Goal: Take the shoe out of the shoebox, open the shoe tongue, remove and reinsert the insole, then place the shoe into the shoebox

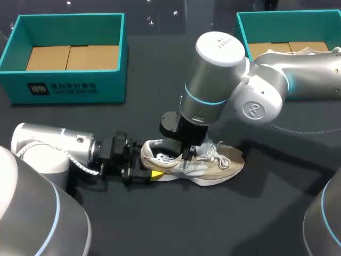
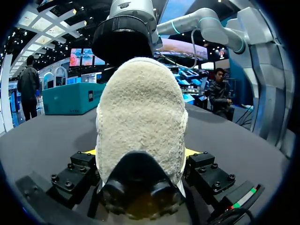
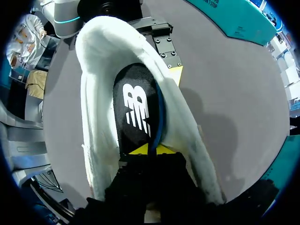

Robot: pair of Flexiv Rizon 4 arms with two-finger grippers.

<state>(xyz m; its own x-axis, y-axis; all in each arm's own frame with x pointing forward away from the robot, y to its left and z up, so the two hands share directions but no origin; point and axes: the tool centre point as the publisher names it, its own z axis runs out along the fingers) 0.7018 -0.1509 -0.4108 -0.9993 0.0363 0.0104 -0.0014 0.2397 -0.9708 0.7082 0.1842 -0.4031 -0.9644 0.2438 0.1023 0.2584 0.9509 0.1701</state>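
The near strip of the table (image 1: 213, 224) is bare dark surface in front of the shoe, running across to the right. Just beyond it, the left arm (image 1: 53, 149) lies low along the tabletop from the left. The left gripper (image 1: 146, 168) is closed on the heel of the shoe (image 1: 213, 162): in the left wrist view a yellow tip shows at each side of the fleecy heel, pressed against it. The shoe lies on its sole near the middle of the table, heel to the left and toe to the right, with open table past the toe. The right arm (image 1: 213, 80) comes in from the right and stands almost upright over the shoe, crowding the space above its opening. The right gripper (image 3: 151, 150) reaches down inside the collar. Its two yellow tips are drawn nearly together, with the near end of the black insole (image 3: 136, 110) nipped between them. The insole still sits in the shoe, a blue edge showing along one side, and the white collar walls stand close on both flanks of the fingers. Beyond the shoe a broad band of bare table opens. At the far edge stand the left shoebox (image 1: 69, 88) and the right shoebox (image 1: 242, 32), both teal and lidless. They are well apart, with a wide lane of table between them.
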